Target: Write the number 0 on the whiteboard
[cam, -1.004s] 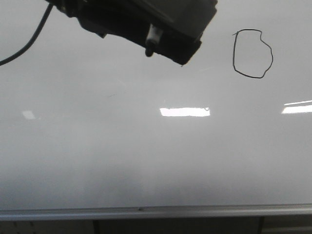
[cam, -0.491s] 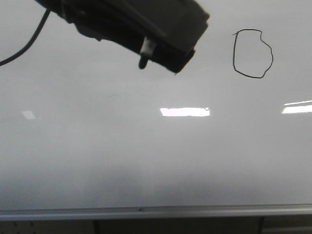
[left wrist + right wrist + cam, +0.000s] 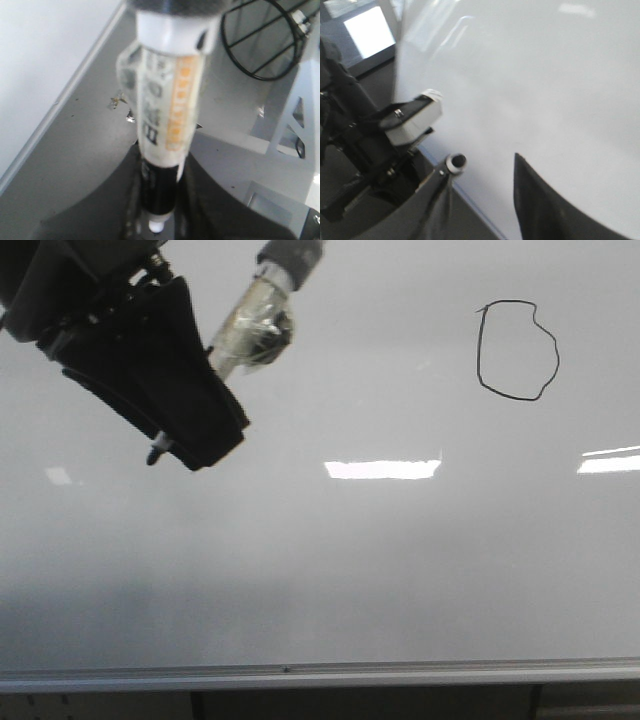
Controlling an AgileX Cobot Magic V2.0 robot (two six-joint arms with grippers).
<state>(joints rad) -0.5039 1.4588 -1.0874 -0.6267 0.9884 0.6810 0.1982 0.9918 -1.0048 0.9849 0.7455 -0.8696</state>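
The whiteboard (image 3: 330, 570) fills the front view, and a thin black lopsided number 0 (image 3: 517, 350) stands at its upper right. At the upper left, my left gripper (image 3: 195, 440) is shut on a marker (image 3: 247, 332), well left of the number 0. The marker's dark tip (image 3: 152, 455) pokes out below the fingers. The left wrist view shows the white marker (image 3: 165, 100) with an orange label clamped in the left gripper (image 3: 159, 210). My right gripper (image 3: 485, 162) is open and holds nothing, close to the whiteboard (image 3: 545, 75). It is outside the front view.
A silver rail (image 3: 320, 674) runs along the board's lower edge. Bright light reflections (image 3: 382, 469) lie across the board's middle. A black wire basket (image 3: 260, 45) and a white frame (image 3: 295, 115) show in the left wrist view. Dark arm hardware (image 3: 355, 140) stands beside the right gripper.
The left gripper with the marker has moved left and downward across the board, farther from the number 0, and has turned so the tip points down-left. The drawn loop is unchanged.
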